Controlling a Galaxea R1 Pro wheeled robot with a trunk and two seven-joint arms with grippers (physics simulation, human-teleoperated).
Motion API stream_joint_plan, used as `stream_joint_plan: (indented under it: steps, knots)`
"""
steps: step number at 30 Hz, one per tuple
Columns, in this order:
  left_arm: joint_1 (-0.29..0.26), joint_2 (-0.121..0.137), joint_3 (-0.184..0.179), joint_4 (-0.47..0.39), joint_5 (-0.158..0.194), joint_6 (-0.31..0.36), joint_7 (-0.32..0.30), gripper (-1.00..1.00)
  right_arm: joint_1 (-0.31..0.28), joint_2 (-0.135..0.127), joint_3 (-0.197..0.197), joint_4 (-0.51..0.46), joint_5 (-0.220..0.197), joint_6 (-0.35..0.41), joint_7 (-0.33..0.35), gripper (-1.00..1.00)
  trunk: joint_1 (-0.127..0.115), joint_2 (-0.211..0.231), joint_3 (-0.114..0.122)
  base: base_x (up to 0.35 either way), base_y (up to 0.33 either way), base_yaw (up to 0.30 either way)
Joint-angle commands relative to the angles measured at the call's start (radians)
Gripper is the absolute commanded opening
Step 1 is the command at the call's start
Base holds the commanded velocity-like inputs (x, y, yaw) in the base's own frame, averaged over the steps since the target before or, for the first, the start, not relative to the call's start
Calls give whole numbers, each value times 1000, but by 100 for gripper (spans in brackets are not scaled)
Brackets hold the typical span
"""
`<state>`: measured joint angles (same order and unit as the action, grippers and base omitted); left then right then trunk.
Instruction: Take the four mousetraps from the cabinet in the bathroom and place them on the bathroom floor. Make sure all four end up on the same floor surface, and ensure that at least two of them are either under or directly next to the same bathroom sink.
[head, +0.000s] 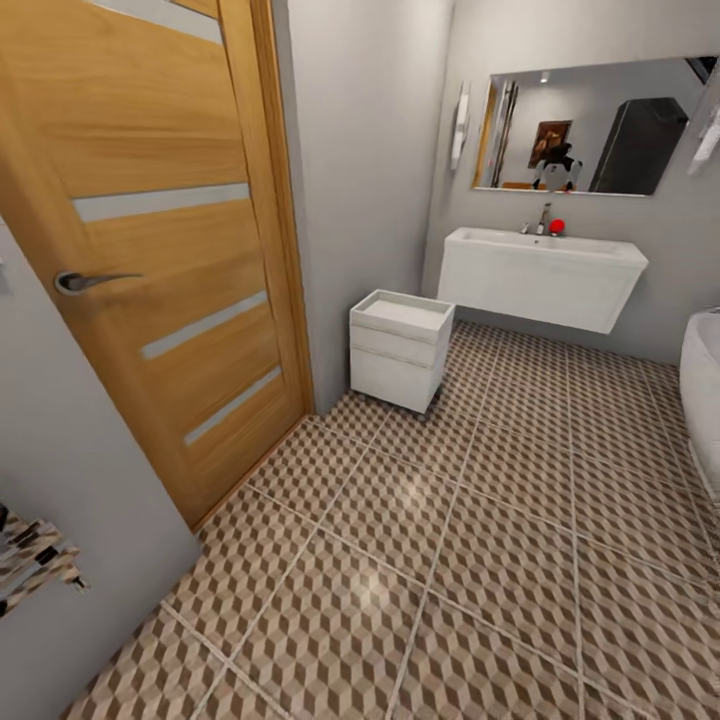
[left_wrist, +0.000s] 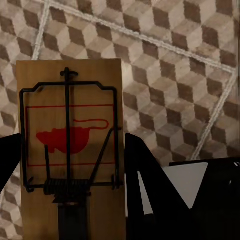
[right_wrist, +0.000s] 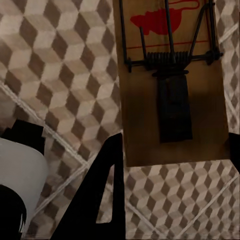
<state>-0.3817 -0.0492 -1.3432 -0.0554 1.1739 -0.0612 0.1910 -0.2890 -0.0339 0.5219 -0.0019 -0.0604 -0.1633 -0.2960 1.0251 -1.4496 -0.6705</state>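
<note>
- A mousetrap (left_wrist: 70, 150) is seen pinched between the fingers of the left gripper (left_wrist: 72, 200), held above the bathroom floor (left_wrist: 180, 80).
- A second mousetrap (right_wrist: 172, 85) is likewise clamped by the right gripper (right_wrist: 175, 155), its wire bar and red mouse print facing the camera.
- In the head view, the sink (head: 545, 275) is located at the far wall, well apart across the patterned tiles (head: 450, 560); a small white drawer unit (head: 400, 348) stands beside the wooden door (head: 160, 250).
- It is judged that the carry is under way. The base should be brought close to the sink before lowering, and both traps should be set flat directly beneath or beside it.
</note>
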Motion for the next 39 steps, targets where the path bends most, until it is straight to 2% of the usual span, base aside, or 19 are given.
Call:
stream_joint_plan:
  steps: [1,5,7,39]
  knots:
    - [0,0,-9,-1,6,-2,5,-100,0,-1,7,0,-31,-4,3,-100,0,0,-2,0,0,-230]
    - [0,0,-9,-2,6,-2,5,-100,0,-5,7,-1,-67,-4,46,-100,0,0,-6,0,0,-232]
    - [0,0,-9,-1,6,-2,5,-100,0,-5,7,-1,-72,-4,61,-100,0,0,-8,0,0,-232]
    - [0,0,-9,-1,6,-2,5,-100,0,-5,7,-5,-78,-5,69,-100,0,0,-38,7,0,-239]
